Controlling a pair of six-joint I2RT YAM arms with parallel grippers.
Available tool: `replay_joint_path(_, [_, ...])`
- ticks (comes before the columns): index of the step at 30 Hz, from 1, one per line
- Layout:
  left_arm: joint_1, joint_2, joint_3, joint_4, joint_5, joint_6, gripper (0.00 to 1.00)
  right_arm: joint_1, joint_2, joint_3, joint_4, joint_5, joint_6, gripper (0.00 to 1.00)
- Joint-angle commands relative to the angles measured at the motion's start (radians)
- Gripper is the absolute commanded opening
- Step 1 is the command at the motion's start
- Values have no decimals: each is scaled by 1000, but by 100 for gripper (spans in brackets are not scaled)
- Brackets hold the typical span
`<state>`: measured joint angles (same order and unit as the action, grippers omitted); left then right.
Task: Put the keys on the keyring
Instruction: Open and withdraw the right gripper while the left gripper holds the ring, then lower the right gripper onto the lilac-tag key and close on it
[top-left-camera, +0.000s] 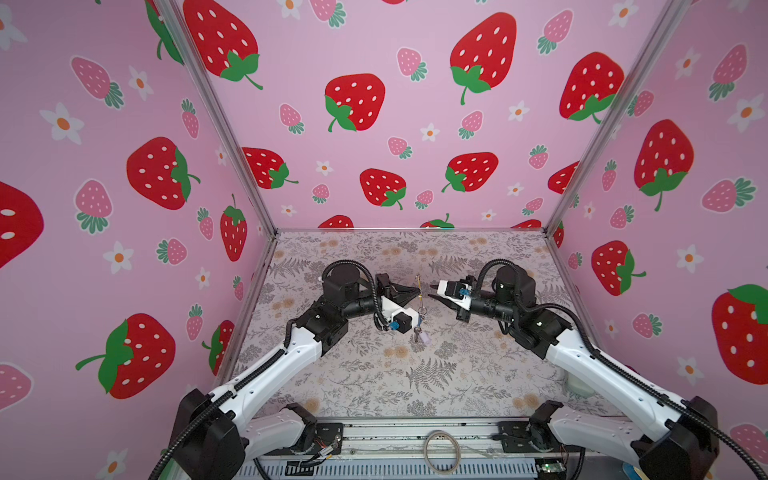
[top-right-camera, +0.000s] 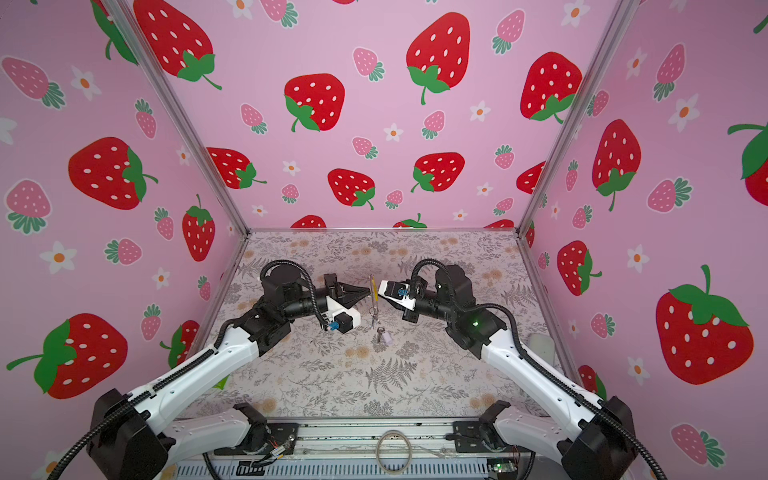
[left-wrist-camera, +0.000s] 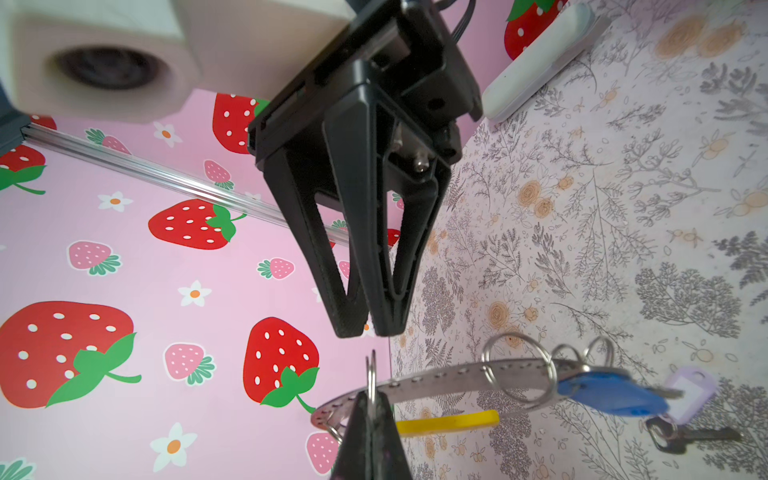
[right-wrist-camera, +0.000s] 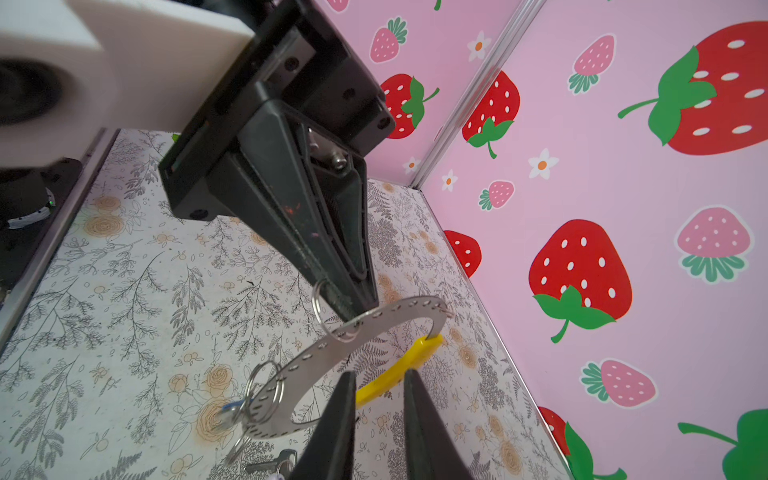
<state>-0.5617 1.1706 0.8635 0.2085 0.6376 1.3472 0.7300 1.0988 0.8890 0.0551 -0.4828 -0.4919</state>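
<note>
The right gripper (right-wrist-camera: 379, 374), half open and empty, hangs before the yellow section (right-wrist-camera: 419, 351); a push there may twist the keyring (left-wrist-camera: 449, 376) from the pinch of the closed left gripper (right-wrist-camera: 353, 309).

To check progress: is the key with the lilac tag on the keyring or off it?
Off. The lilac-tag key lies on the table, apart from the keyring held by the left gripper.
</note>
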Motion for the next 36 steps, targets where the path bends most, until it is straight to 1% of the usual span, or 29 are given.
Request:
replay_joint_path(1, [-8,-18,-23,48,-4,59,0,-4,-27,-29,5,29,52,23])
replay_joint_path(3, [-9,-23,-28,31,-10,88,0,-4,-33,-32,19,35,64,23])
replay_joint_path(7, [-9,-29,-37,40,-18,104,0,-5,-16,-15,11,25,59,23])
replay_joint_path(15, [-9,-32,-44,45,-24,105,0,-4,-6,-18,1,22,58,23])
replay_joint_path(18, [-9,-26,-40,40,-23,96,0,-4,5,-14,-20,34,76,23])
replay_joint_path(24, [12,-17,-55,40,-17,40,0,-4,52,-18,-131,49,118,23])
replay_joint_path(27, [31,-27,-87,51,-21,4,0,-4,70,-49,-167,58,101,23])
replay_joint_path(29, [47,-44,-112,61,-23,-25,0,-4,100,-51,-208,65,63,23])
replay_joint_path(31, [60,-66,-140,65,-31,-44,0,-4,140,-48,-251,85,18,23])
replay_joint_path(33, [78,-94,-170,64,-36,-69,0,-5,178,-38,-271,107,16,23])
replay_joint_path(36, [113,-133,-217,64,-37,-105,0,-4,232,-19,-293,112,-23,25])
